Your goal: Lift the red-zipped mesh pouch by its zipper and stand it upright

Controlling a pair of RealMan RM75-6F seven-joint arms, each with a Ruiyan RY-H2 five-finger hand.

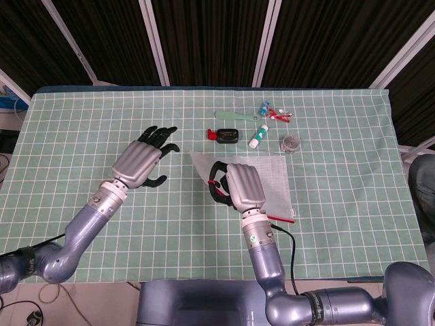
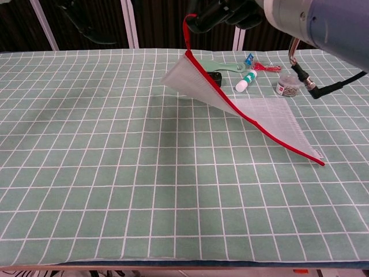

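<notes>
The white mesh pouch [image 2: 262, 114] with a red zipper edge [image 2: 248, 118] hangs tilted, its left end raised off the table and its right corner down on the green checked cloth [image 2: 115, 173]. My right hand [image 1: 239, 188] pinches the red zipper pull [image 2: 185, 26] at the raised end; in the chest view that hand [image 2: 228, 10] is at the top edge. In the head view the pouch [image 1: 272, 178] is partly covered by the hand. My left hand [image 1: 141, 161] hovers open over the cloth, left of the pouch and apart from it.
Behind the pouch lie a black case [image 1: 227, 135], a green spatula-like tool [image 1: 234, 116], a small white bottle [image 1: 258, 136], a clear round jar [image 1: 291, 143] and red and blue wrapped bits [image 1: 275, 111]. A cable [image 2: 302, 72] trails from my right arm.
</notes>
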